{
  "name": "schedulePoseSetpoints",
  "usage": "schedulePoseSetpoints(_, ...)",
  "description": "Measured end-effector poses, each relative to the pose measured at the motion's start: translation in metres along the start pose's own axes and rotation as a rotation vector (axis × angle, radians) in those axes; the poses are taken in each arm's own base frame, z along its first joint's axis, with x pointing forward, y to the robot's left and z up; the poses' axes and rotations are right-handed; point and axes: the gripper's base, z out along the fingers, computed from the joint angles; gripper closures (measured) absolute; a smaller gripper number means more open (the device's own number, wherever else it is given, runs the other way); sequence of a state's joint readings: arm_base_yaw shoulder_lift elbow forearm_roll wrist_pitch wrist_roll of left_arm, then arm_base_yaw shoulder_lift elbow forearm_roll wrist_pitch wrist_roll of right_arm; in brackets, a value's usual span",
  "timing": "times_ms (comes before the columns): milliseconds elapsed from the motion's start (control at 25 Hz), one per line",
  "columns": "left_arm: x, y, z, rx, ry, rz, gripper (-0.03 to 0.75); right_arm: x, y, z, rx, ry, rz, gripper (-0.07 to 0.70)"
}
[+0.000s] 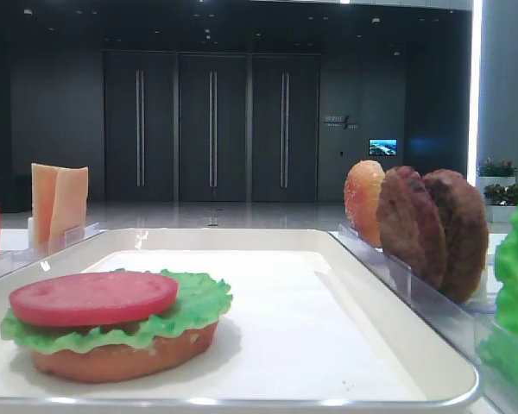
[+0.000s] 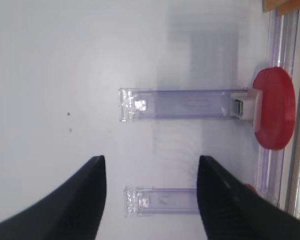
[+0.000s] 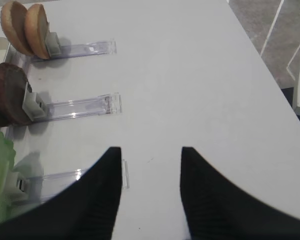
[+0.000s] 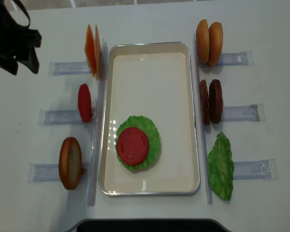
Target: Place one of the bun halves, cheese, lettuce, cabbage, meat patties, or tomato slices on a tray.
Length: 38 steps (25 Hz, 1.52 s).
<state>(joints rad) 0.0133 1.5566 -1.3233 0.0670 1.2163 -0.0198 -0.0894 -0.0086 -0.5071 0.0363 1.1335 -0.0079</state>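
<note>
The white tray (image 4: 106,121) holds a stack: a bun half (image 1: 121,358) at the bottom, lettuce (image 4: 153,140) on it, and a tomato slice (image 4: 133,145) on top. Left of the tray stand cheese (image 4: 91,50), a tomato slice (image 4: 84,102) and a bun half (image 4: 70,162). To its right are two bun halves (image 4: 209,42), two meat patties (image 4: 210,101) and a lettuce leaf (image 4: 221,166). My left gripper (image 2: 150,165) hangs open and empty over the table left of the tomato slice (image 2: 274,107). My right gripper (image 3: 151,152) is open and empty over bare table.
Clear plastic holder rails (image 4: 63,116) lie on the white table on both sides of the tray. The left arm (image 4: 12,41) is at the far left corner. The table's right edge (image 3: 270,65) runs near the right gripper.
</note>
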Motion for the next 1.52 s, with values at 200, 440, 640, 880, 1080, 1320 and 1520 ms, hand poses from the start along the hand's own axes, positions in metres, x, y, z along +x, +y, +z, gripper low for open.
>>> schedulePoseSetpoints(200, 0.042, 0.003, -0.027, -0.019, -0.058, 0.008, 0.284, 0.000, 0.000, 0.000, 0.000, 0.000, 0.000, 0.358)
schedulePoseSetpoints(440, 0.133, 0.005, -0.065, -0.016, -0.220, -0.005, 0.294, 0.000, 0.000, 0.000, 0.000, 0.000, 0.000, 0.358)
schedulePoseSetpoints(640, 0.216, 0.005, -0.077, -0.018, -0.483, -0.018, 0.295, 0.000, 0.000, 0.000, 0.000, 0.000, 0.000, 0.358)
schedulePoseSetpoints(880, 0.295, 0.004, -0.059, -0.014, -0.753, -0.060, 0.295, 0.000, 0.000, 0.000, 0.000, 0.000, 0.000, 0.358)
schedulePoseSetpoints(1080, 0.321, 0.005, -0.042, -0.025, -0.807, -0.106, 0.297, 0.000, 0.000, 0.000, 0.000, 0.000, 0.000, 0.358)
schedulePoseSetpoints(1320, 0.317, 0.005, -0.034, -0.028, -0.807, -0.096, 0.304, 0.000, 0.000, 0.000, 0.000, 0.000, 0.000, 0.358)
schedulePoseSetpoints(1520, 0.315, 0.003, -0.031, -0.015, -0.806, -0.092, 0.364, 0.000, 0.000, 0.000, 0.000, 0.000, 0.000, 0.358)
